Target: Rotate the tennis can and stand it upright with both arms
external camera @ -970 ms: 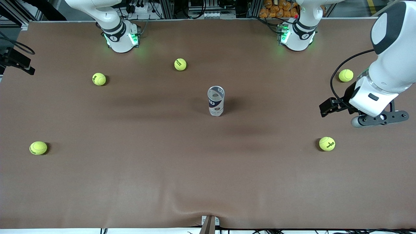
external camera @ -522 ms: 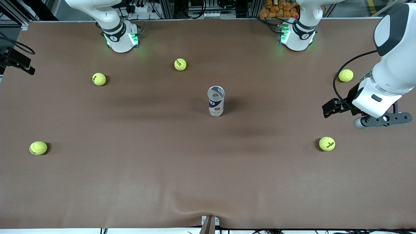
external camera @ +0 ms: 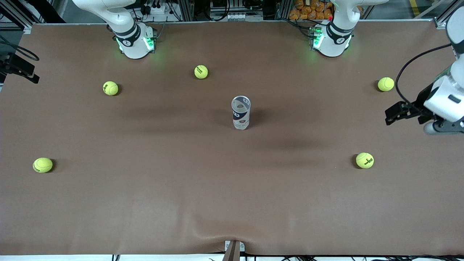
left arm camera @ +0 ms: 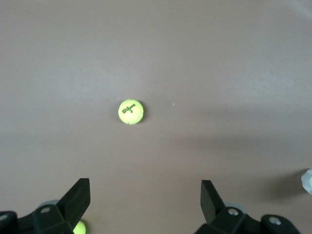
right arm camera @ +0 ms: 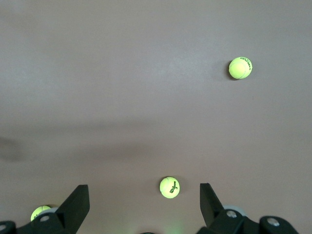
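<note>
The can [external camera: 241, 112] stands upright just above the middle of the front frame, on the brown surface [external camera: 181, 203], its open clear top toward the camera and the navy band of its label showing. No tool touches it.

The left tool [left arm camera: 145, 201] hangs high at the right edge of the front frame, over the left arm's end of the surface, fingers spread wide and holding nothing. In its wrist view a ball [left arm camera: 130, 111] lies on the surface below, centre frame.

The right tool [right arm camera: 144, 204] shows at the far left edge of the front frame; the right arm's base [external camera: 135, 42] shows at upper left. Its wrist view shows the fingers spread wide and empty, high over the surface.

Five balls lie scattered in the front frame, all well apart from the can: one at upper centre [external camera: 201, 71], one at upper left [external camera: 110, 88], one at far left [external camera: 42, 165], one at upper right [external camera: 385, 84] and one at lower right [external camera: 364, 160].
</note>
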Motion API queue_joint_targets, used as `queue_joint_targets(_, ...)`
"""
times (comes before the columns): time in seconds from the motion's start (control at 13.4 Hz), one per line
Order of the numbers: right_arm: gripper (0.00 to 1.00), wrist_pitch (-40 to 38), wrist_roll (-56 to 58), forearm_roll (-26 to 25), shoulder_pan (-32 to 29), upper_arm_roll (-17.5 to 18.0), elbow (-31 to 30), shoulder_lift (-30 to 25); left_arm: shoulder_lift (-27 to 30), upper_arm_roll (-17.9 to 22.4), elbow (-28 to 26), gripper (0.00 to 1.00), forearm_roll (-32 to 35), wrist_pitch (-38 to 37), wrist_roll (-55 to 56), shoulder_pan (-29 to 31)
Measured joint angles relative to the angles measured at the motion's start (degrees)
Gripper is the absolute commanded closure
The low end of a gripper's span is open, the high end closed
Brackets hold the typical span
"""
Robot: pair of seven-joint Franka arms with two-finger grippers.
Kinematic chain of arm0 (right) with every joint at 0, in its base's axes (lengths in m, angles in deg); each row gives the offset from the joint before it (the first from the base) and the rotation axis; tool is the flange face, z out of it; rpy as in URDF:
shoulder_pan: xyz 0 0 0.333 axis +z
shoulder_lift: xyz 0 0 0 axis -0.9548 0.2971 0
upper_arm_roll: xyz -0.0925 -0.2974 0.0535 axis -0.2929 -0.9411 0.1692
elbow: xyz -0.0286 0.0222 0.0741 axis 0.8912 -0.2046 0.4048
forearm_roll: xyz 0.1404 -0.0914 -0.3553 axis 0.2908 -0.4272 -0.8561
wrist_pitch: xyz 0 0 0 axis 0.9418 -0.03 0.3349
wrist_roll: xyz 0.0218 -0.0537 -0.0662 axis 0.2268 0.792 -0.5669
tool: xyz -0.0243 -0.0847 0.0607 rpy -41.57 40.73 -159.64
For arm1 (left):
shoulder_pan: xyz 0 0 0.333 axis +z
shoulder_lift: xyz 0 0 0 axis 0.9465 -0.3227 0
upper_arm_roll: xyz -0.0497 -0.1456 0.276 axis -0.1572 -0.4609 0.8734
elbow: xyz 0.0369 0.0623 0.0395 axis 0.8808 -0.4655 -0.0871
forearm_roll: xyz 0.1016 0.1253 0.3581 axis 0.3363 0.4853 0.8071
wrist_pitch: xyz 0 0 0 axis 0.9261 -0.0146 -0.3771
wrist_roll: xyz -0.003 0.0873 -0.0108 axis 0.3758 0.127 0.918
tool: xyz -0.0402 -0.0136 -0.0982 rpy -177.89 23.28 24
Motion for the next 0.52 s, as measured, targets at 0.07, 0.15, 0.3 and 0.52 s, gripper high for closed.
queue_joint_targets(0.07,0.0,0.0,0.0,0.0,0.0,0.0,0.0,0.0,1.5,0.0,-0.7,0.0,0.0,-0.9,0.0,-0.3)
queue_joint_targets(0.15,0.0,0.0,0.0,0.0,0.0,0.0,0.0,0.0,3.2,0.0,-1.8,0.0,0.0,-1.5,0.0,-0.7)
queue_joint_targets(0.3,0.0,0.0,0.0,0.0,0.0,0.0,0.0,0.0,7.0,0.0,-4.8,0.0,0.0,-2.0,0.0,-1.1)
queue_joint_targets(0.52,0.0,0.0,0.1,0.0,0.0,0.0,0.0,0.0,10.1,0.1,-8.0,0.0,0.0,-2.0,0.0,-1.2)
